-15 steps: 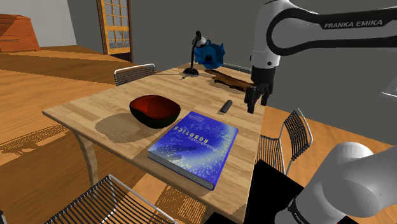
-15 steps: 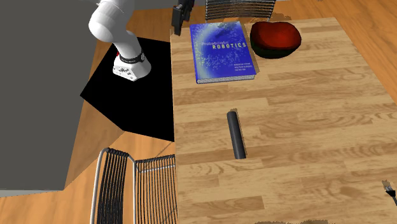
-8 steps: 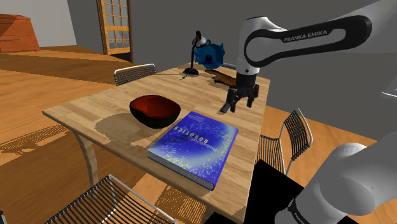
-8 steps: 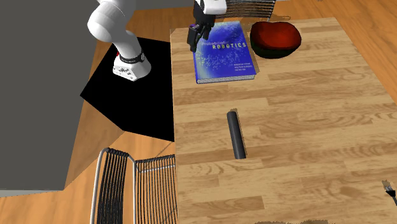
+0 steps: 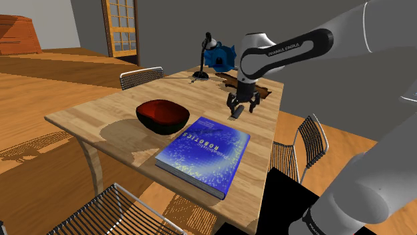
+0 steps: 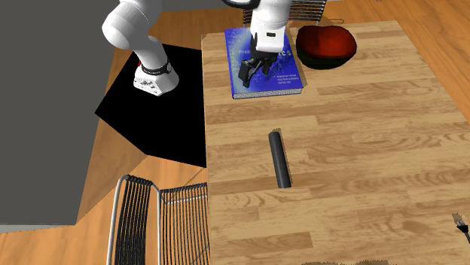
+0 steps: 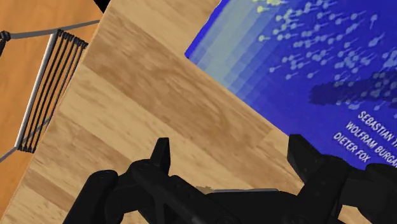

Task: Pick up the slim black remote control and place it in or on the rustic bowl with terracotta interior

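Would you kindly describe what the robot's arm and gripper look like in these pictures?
The arm is built of glossy white, rounded tubular links with dark grey bands at the joints, and one link bears white FRANKA EMIKA lettering on a black panel. Its gripper is all black, with two angular, tapering fingers on a chunky black body.

A blue book [image 5: 204, 155] (its cover printed with white lettering) lies flat on the wooden table [image 5: 80, 117], wire chairs [image 5: 142, 76] stand around it, and a black desk lamp [image 5: 200, 75] stands at its far end.
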